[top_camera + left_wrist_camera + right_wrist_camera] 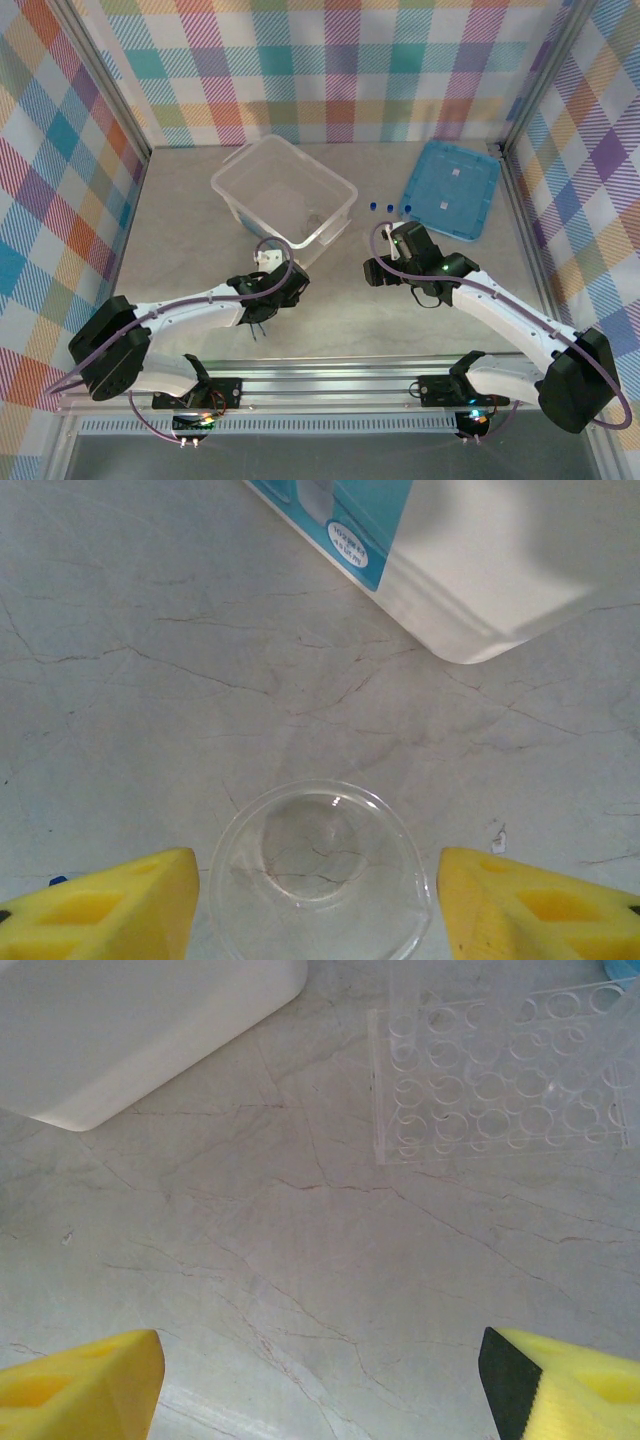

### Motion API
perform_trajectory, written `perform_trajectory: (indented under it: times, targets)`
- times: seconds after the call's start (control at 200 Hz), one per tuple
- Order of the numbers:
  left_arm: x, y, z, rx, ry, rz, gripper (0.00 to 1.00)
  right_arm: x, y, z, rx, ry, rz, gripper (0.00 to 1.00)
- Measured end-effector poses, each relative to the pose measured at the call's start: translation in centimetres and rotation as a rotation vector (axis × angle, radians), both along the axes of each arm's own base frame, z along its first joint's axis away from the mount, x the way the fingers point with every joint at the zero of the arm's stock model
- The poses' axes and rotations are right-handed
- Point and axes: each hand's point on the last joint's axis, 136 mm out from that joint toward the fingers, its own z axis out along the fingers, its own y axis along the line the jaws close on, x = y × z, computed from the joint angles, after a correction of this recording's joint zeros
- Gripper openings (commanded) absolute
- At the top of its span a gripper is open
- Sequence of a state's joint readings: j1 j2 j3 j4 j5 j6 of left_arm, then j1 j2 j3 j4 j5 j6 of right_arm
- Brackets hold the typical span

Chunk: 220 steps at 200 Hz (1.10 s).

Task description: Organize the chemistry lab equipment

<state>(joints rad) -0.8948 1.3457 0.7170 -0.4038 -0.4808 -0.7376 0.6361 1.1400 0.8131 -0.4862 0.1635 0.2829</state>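
The beaker (pixel 320 860) is lined up for a pick. It stands upright on the table (pixel 150 680), just off the near corner of the box (pixel 480 560), and is framed by the left gripper (pixel 318 880). The jaws are parted, with one yellow finger (pixel 100 905) on each side and a strip of table visible between each finger and the glass rim, so nothing is grasped yet.

The step in hand is judged to be the grasp of the beaker. The task is taken to be at an early stage, since the tubes (pixel 387 207) lie outside the box, to its right.

Next, the jaws would need to be closed gently and evenly on the thin glass. The beaker would then be lifted straight up, presumably over the box wall.

The right gripper (pixel 320 1360) is spread wide and empty over bare table right of the box, with a clear rack (pixel 500 1080) ahead of it.
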Motion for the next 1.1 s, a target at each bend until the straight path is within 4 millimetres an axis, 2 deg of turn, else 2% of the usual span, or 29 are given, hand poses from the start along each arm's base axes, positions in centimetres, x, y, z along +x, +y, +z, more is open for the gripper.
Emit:
perform_trajectory:
  times: [0.48, 0.715, 1.1]
  targets:
    - [-0.07, 0.12, -0.25, 0.01, 0.007, 0.001, 0.61, 0.02, 0.01, -0.27, -0.006, 0.007, 0.0, 0.83]
    - [-0.05, 0.1, -0.24, 0.009, 0.007, 0.001, 0.54, 0.01, 0.01, -0.28, -0.006, 0.008, 0.0, 0.83]
    - [-0.15, 0.27, -0.13, 0.004, 0.003, 0.001, 0.52, 0.02, 0.01, -0.27, -0.006, 0.007, 0.0, 0.83]
